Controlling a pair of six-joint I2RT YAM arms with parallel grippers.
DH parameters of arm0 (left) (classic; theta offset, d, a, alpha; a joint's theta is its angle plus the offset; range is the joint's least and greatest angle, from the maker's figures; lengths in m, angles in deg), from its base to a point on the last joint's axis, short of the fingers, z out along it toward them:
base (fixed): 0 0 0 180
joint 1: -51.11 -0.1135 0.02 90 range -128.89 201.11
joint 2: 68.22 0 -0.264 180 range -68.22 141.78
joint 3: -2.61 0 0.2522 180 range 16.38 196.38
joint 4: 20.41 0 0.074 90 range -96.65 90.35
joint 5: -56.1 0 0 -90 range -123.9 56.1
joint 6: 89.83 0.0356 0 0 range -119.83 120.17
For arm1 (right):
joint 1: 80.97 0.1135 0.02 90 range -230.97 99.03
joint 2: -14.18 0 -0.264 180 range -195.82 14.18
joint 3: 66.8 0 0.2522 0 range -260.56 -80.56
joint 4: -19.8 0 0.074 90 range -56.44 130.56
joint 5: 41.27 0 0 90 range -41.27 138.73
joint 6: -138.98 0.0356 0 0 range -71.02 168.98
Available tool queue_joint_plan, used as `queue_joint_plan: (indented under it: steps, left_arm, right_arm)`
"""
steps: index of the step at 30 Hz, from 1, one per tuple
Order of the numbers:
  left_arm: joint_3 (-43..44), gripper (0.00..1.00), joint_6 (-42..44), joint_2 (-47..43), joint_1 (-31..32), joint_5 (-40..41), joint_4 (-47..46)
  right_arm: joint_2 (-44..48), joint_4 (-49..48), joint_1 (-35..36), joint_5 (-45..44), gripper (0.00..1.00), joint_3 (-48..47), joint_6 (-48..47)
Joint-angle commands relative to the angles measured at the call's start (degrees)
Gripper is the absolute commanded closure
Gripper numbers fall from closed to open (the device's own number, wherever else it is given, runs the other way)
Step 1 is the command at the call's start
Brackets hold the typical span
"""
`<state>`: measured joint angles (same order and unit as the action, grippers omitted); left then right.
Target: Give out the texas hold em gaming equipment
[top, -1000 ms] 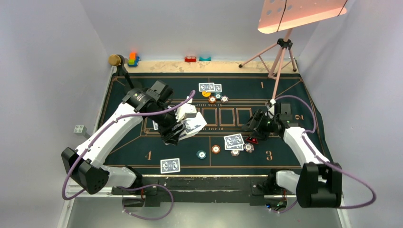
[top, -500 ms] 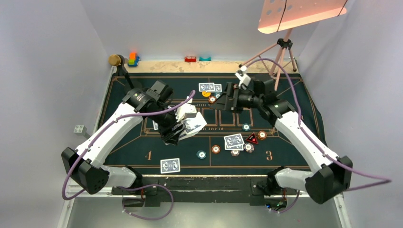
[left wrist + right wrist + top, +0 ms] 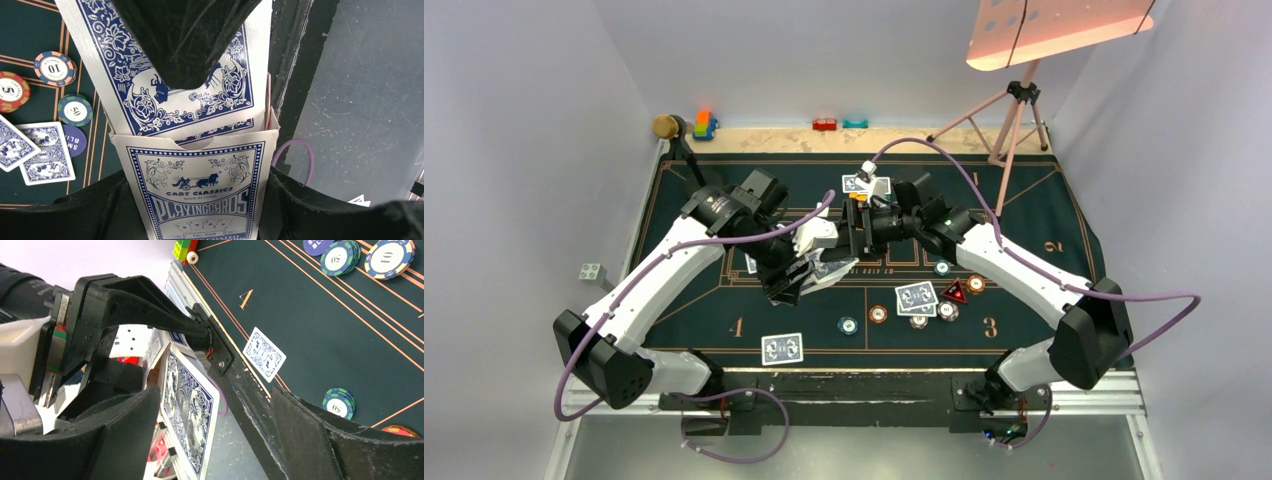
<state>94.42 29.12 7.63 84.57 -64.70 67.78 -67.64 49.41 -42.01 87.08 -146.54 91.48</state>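
Here, left pincer: the left gripper (image 3: 809, 270) is clamped on a blue-and-white cardboard playing-card box (image 3: 197, 195), with a black finger on each side, and holds it above the table.
Box mouth: the flap is open and a blue-backed playing card (image 3: 125, 90) sticks out of it.
Right pincer: the right gripper (image 3: 854, 228) has its jaws wide apart, one on each side of that card. Whether a pad touches the card cannot be told.
Surface: a dark green felt mat (image 3: 724, 335) with orange lines and printed numbers covers the table. A scratched grey metal surface (image 3: 360, 100) lies beyond its near edge.
On the mat: two overlapping face-down cards (image 3: 918, 297) lie right of centre, beside a red triangular marker (image 3: 954, 293) and several small round poker chips (image 3: 878, 314). A single face-down card (image 3: 782, 348) lies near the front edge. A far pair of cards (image 3: 861, 183) is partly hidden behind the right arm.
Room: pale walls close in three sides. A pink tripod (image 3: 1014, 115) carrying a pink board stands at the far right. Colourful toy blocks (image 3: 705, 124) sit along the far edge, off the felt.
Left wrist alone: it shows the box print, chip faces reading 10, 5 and 50, and a purple lettered disc (image 3: 75, 141).
Right wrist alone: it shows the left gripper's front, and the protruding card seen slantwise between the right gripper's own fingers (image 3: 125, 435).
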Motion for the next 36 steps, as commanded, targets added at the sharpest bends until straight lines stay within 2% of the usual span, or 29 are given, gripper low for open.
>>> queue_joint_plan:
  steps: [1, 4, 14, 19, 29, 36]
  left_arm:
    - [1.81, 1.0, -0.94, -0.65, 0.03, -1.09, -0.99]
    - [1.98, 1.0, -0.93, -0.65, 0.08, -1.17, -0.97]
    - [2.03, 1.0, -0.82, -0.95, 0.06, -1.17, -0.75]
    - [2.03, 1.0, -0.68, -1.23, 0.04, -1.17, -0.6]
    - [1.86, 1.0, -0.46, -1.48, 0.08, -1.33, -0.31]
    - [1.68, 1.0, -0.54, -1.54, 0.04, -1.37, -0.32]
  right_arm:
    - [0.31, -0.19, 0.13, 0.12, 0.21, -3.02, -0.62]
    - [0.29, 1.93, 0.14, -0.15, 0.33, -3.62, -1.71]
    - [1.24, 5.71, -0.23, -3.95, 0.51, -5.26, -3.75]
    - [2.26, 9.46, -0.29, -8.54, 0.52, -7.33, -5.86]
    - [3.19, 10.81, -0.29, -10.84, 0.55, -8.09, -6.7]
    - [4.16, 11.67, -0.52, -12.37, 0.65, -9.53, -7.47]
